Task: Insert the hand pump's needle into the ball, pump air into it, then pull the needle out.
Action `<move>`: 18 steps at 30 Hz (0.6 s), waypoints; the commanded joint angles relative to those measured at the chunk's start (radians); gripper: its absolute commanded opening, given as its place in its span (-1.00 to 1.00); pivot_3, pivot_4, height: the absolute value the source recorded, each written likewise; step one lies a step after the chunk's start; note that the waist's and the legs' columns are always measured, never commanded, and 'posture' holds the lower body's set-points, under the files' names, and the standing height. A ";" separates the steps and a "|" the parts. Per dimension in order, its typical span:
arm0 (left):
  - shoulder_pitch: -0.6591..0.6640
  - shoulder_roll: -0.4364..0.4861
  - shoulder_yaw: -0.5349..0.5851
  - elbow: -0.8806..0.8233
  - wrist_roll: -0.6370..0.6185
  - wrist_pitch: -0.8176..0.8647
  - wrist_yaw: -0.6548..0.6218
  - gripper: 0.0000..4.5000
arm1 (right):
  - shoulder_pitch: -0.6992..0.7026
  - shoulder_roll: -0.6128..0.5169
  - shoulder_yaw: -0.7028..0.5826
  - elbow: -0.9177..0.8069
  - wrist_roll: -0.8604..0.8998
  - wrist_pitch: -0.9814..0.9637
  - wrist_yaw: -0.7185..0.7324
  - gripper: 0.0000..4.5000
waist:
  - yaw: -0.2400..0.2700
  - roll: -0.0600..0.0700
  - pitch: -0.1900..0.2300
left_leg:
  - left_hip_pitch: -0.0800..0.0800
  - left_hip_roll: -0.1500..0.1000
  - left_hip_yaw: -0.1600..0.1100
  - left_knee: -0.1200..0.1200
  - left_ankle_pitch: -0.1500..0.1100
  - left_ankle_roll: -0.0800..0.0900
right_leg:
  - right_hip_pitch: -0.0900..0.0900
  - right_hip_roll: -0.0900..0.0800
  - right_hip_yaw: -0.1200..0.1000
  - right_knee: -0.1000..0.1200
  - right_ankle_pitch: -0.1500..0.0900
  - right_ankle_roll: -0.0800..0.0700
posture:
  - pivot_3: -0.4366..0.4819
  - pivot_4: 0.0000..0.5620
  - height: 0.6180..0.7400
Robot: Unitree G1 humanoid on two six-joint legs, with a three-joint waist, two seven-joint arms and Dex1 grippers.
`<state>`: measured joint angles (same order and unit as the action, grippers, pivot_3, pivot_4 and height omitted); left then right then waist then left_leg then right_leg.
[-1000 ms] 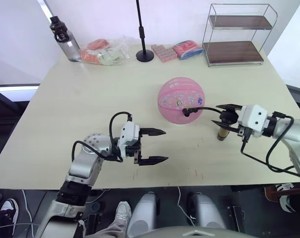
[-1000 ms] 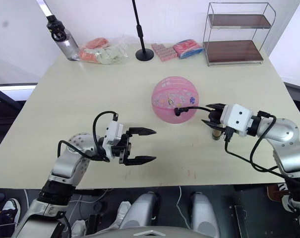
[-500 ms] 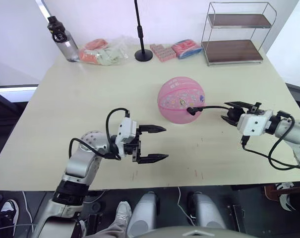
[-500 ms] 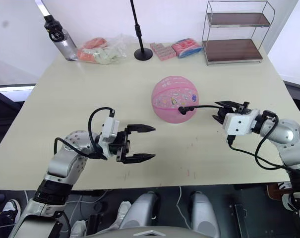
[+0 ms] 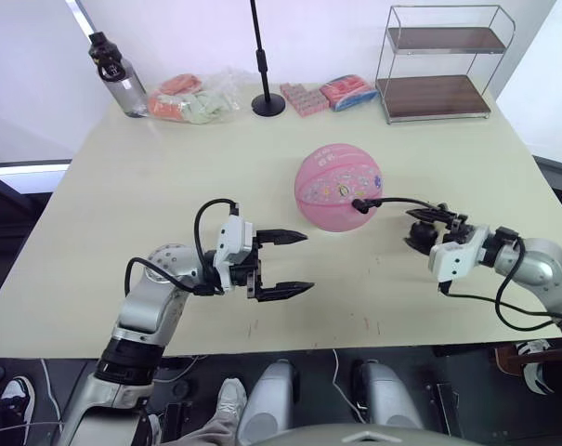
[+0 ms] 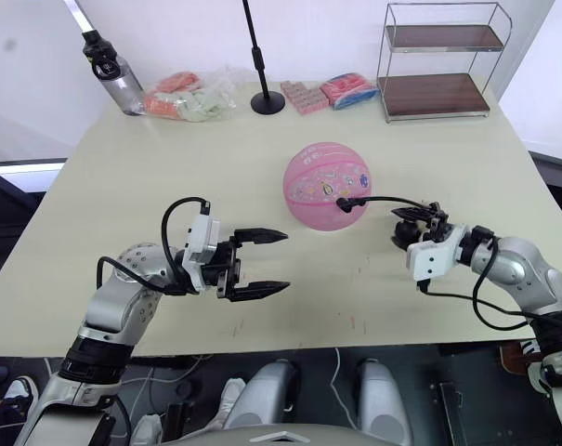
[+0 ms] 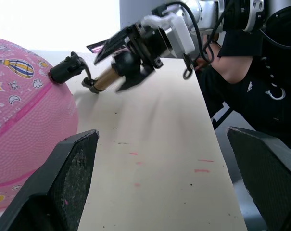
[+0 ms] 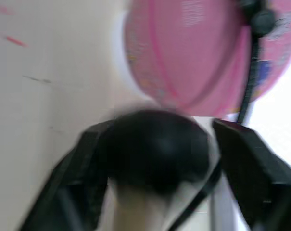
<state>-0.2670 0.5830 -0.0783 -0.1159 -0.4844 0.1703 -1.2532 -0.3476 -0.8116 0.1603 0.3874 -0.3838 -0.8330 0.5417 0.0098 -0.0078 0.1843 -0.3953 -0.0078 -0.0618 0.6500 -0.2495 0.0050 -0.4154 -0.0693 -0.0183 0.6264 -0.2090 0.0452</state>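
Beside the pink rubber ball [image 5: 339, 187], the right gripper [image 5: 427, 227] was releasing the bronze-gold hand pump [image 7: 108, 78]; the left gripper [image 5: 297, 263] gaped over bare table [image 5: 150, 195].

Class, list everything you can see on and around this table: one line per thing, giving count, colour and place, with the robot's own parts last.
ball: one, pink, table centre.
hand pump: one, bronze-gold barrel with black ends, in the right gripper, right of the ball.
hose: one, black, running from the pump to the ball.
needle fitting: one, black, against the ball's right side.
bottle: one, grey with black cap, far left corner.
packets: a heap, pink and pale green, beside the bottle.
stand pole: one, black, far middle.
wire shelf: one, two brown tiers, far right.
table: one, beige.
left gripper: black fingers, open, left of the ball.
right gripper: black fingers, opening around the pump.
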 commanded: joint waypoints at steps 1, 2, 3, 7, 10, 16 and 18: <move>0.009 0.006 0.028 -0.051 -0.024 0.002 0.012 1.00 | 0.011 -0.020 -0.017 -0.014 0.075 -0.019 0.012 0.97 | -0.002 0.000 0.000 | 0.000 0.000 0.001 0.000 0.000 0.000 | 0.000 0.000 0.001 0.000 0.000 0.000 | -0.05 -0.47 1.00; 0.010 0.006 0.028 -0.053 -0.026 0.002 0.014 1.00 | 0.022 -0.025 -0.017 -0.018 0.099 -0.025 0.023 0.97 | -0.004 0.000 0.000 | 0.000 0.000 0.001 0.000 0.000 0.000 | 0.000 0.000 0.001 0.000 0.000 0.000 | -0.05 -0.47 1.00; 0.011 0.005 0.029 -0.055 -0.030 0.004 0.017 1.00 | 0.033 -0.028 -0.020 -0.024 0.124 -0.027 0.032 0.97 | -0.005 0.000 0.000 | 0.001 0.000 0.002 0.000 0.000 0.000 | 0.000 0.000 0.002 0.000 0.000 0.000 | -0.05 -0.47 1.00; 0.002 0.000 0.032 -0.052 -0.036 0.003 0.027 1.00 | 0.097 -0.038 -0.037 -0.060 0.237 -0.002 0.073 0.97 | -0.010 0.000 0.000 | 0.001 0.000 0.001 0.000 0.000 0.000 | 0.000 0.000 0.002 0.001 0.000 0.000 | -0.05 -0.47 1.00; -0.026 -0.012 0.037 -0.035 -0.027 -0.005 0.054 1.00 | 0.176 -0.027 -0.071 -0.126 0.409 0.081 0.115 0.97 | -0.012 0.000 0.000 | 0.001 0.000 0.002 0.001 0.000 0.001 | 0.000 0.000 0.002 0.001 0.000 0.000 | -0.05 -0.47 1.00; -0.092 -0.063 0.047 0.004 -0.003 -0.006 0.145 1.00 | 0.363 0.016 -0.149 -0.357 0.815 0.343 0.222 0.97 | -0.010 0.000 0.000 | 0.003 0.000 0.001 0.002 -0.001 0.001 | 0.002 0.001 0.002 0.002 0.001 0.001 | -0.05 -0.47 1.00; -0.118 -0.084 0.055 0.014 -0.006 0.009 0.184 1.00 | 0.416 0.025 -0.177 -0.442 0.907 0.421 0.241 0.97 | -0.011 0.000 0.000 | 0.004 0.001 0.002 0.003 -0.001 0.002 | 0.003 0.001 0.003 0.003 0.001 0.001 | -0.05 -0.47 1.00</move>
<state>-0.3633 0.5060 -0.0465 -0.0945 -0.4904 0.1732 -1.0998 0.0523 -0.7876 0.0334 0.0300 0.4244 -0.4659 0.7657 -0.0011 -0.0081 0.1841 -0.3913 -0.0073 -0.0591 0.6531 -0.2504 0.0067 -0.4125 -0.0685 -0.0146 0.6289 -0.2073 0.0468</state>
